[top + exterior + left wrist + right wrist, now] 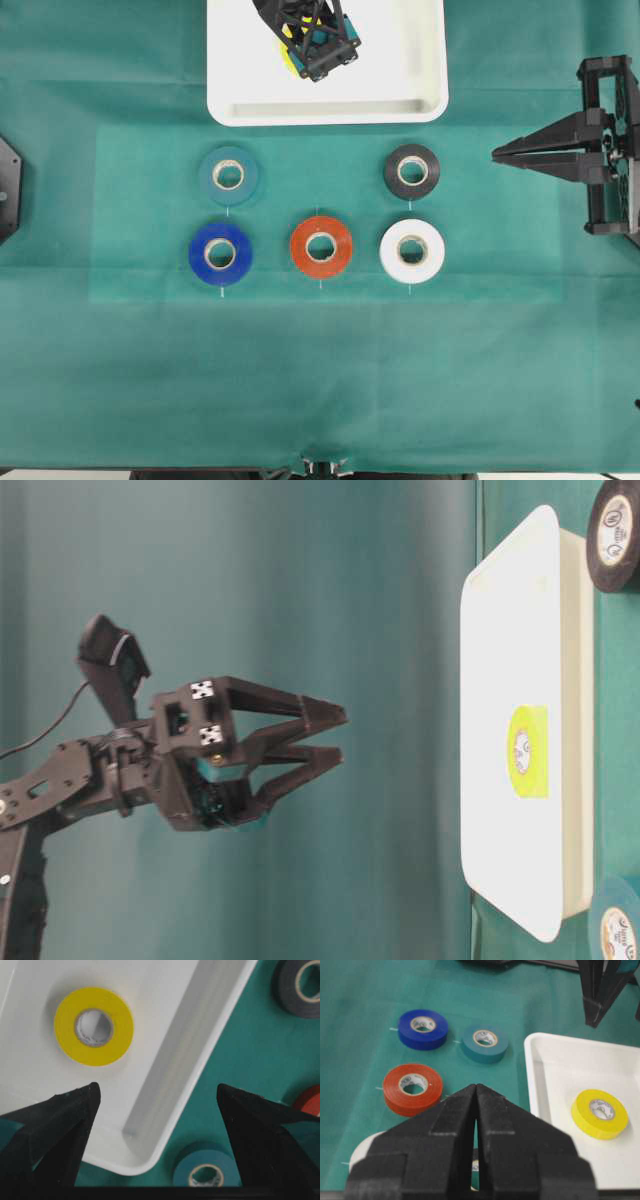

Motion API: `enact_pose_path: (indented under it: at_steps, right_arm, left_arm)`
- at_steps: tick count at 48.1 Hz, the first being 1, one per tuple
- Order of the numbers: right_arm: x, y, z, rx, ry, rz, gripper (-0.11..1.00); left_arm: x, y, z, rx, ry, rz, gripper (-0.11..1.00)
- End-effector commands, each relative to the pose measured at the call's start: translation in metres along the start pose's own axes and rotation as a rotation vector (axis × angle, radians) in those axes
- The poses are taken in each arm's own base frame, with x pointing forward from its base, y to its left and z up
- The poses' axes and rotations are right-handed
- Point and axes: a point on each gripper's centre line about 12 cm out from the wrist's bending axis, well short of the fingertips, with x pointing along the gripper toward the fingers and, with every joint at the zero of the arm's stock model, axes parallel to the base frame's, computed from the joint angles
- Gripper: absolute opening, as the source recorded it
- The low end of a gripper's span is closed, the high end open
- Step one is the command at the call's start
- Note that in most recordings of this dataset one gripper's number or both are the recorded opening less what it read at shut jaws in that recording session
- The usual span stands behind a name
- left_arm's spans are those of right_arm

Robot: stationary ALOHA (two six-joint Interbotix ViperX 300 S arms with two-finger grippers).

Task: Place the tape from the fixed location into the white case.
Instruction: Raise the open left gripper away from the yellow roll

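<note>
Tape [93, 1026], glossy yellow ring, lies flat in smooth white case [165, 1105].

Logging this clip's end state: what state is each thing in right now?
Bright yellow tape roll: lying flat inside the tray, released.
Large white rectangular tray: holds only the yellow roll.
Left gripper: open, empty, above the tray.
Right gripper: shut, empty, off to the side.

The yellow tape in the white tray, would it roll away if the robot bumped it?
Probably not: the yellow tape lies flat on its side. It would likely slide, and the white tray's raised rim should stop it. It looks light and stiff.
</note>
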Motion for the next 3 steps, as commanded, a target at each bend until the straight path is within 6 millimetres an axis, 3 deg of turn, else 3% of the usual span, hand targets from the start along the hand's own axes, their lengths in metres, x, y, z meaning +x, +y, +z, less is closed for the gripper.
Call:
enact_pose_path:
  at_steps: [1,3]
  right_arm:
    - [0.0006,0.0000,0.0060,0.000,-0.017,0.000,0.00]
    - [0.0003,0.0000,0.0063,0.000,-0.018,0.000,0.00]
  left_arm:
    - [-0.0334,-0.0015,0.0046,0.003,-0.077,-0.013,0.95]
    - [-0.0352,-0.0014,0.0041,0.003,-0.080,-0.014,0.96]
